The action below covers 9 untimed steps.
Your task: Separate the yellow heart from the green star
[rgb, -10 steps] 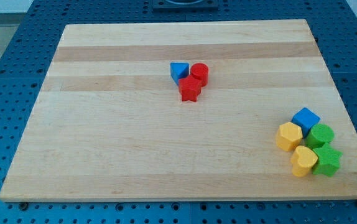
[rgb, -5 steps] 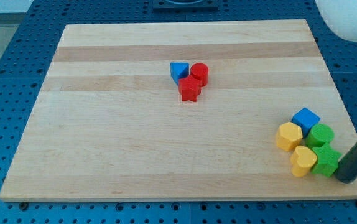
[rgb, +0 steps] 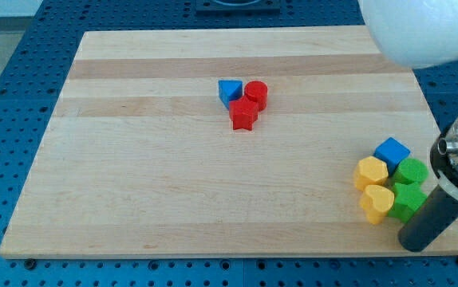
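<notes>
Camera view: my tip (rgb: 415,244) (rod's end) touches green star (rgb: 405,202).

We can read no text, label, brand, number or sign anywhere: not on the pale wooden board (rgb: 213,183), not on the blue perforated table (rgb: 5,96) around it, and not on the small coloured plastic blocks.

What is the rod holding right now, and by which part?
Nothing is held. My tip rests on the board at the view's lower right of the green star, which touches the yellow heart.
</notes>
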Motion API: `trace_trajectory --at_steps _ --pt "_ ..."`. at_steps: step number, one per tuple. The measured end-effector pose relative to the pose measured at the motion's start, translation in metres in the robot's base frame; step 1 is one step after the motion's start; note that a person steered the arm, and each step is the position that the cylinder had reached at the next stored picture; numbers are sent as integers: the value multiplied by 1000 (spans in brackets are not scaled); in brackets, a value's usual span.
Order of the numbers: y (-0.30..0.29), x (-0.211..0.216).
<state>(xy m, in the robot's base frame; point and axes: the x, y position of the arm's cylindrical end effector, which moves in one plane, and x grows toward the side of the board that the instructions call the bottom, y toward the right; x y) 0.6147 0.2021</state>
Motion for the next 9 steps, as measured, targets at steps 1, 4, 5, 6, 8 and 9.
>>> trace_trajectory --at_steps 1,4,5,6,8,9 --pt "-5 -7" --pt "-39 -26" --pt "-42 -34" --pt "-42 -45" --pt "-29 -54" --pt "-14 -54"
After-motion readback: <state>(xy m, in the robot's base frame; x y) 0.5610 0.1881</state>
